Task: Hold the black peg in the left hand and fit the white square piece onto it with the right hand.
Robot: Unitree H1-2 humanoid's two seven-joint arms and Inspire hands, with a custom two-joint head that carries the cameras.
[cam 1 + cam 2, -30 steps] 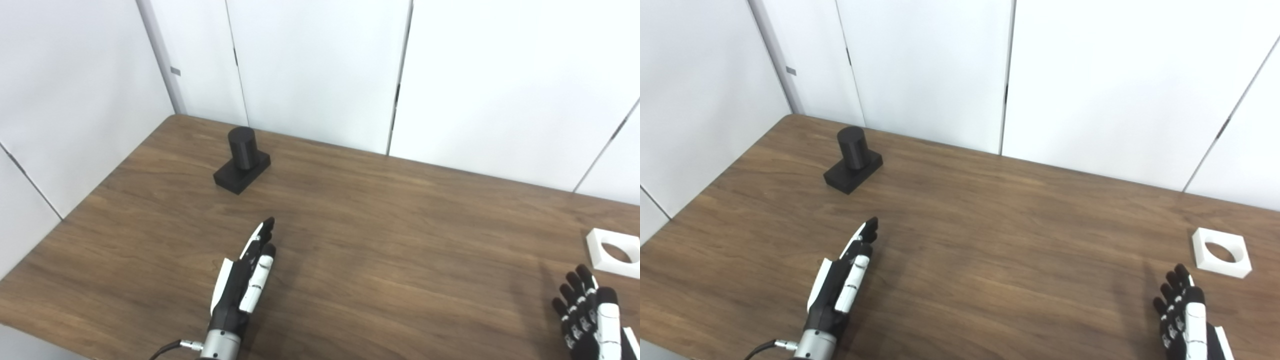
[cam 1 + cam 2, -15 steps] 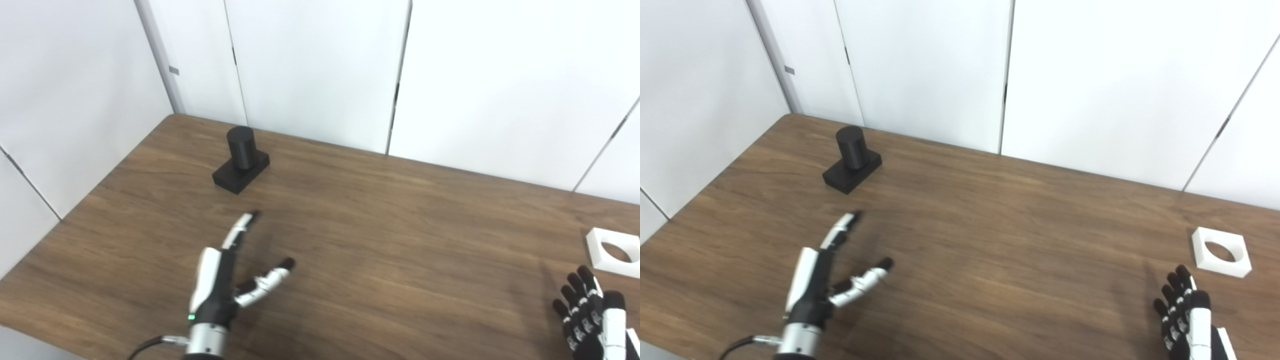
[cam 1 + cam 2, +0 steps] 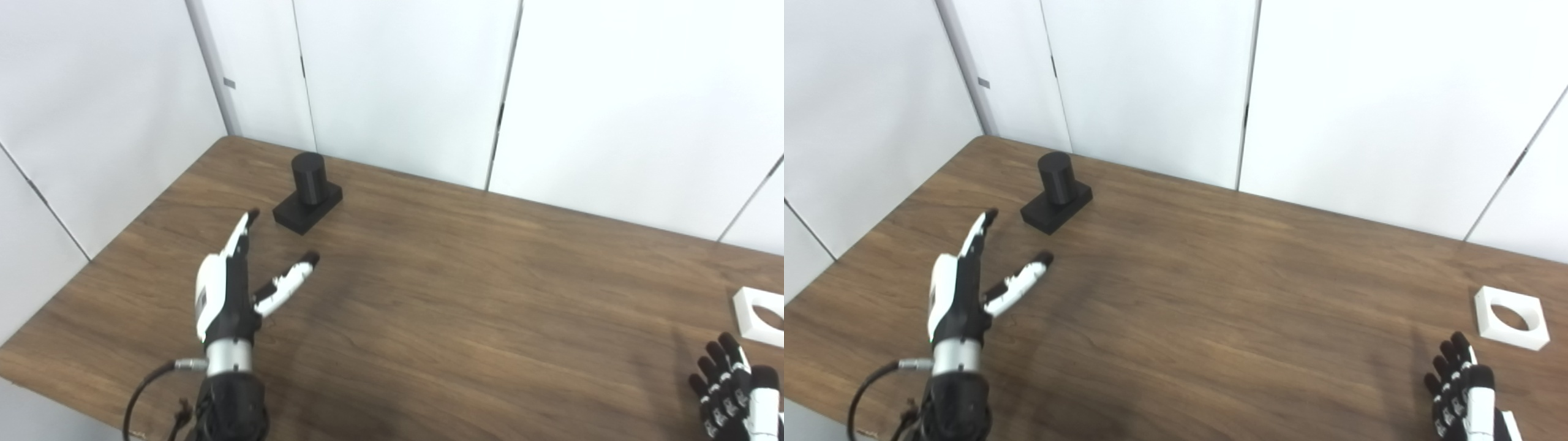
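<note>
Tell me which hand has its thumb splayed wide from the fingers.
The left hand: its thumb juts out sideways as it reaches toward the black peg. The right hand, low near the white square piece, shows fingers close together.

Left hand [image 3: 228, 294] spread near black peg [image 3: 308, 192]; right hand [image 3: 735, 392] seemingly open

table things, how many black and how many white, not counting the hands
black: 1, the peg
white: 1, the square piece
total: 2
</note>
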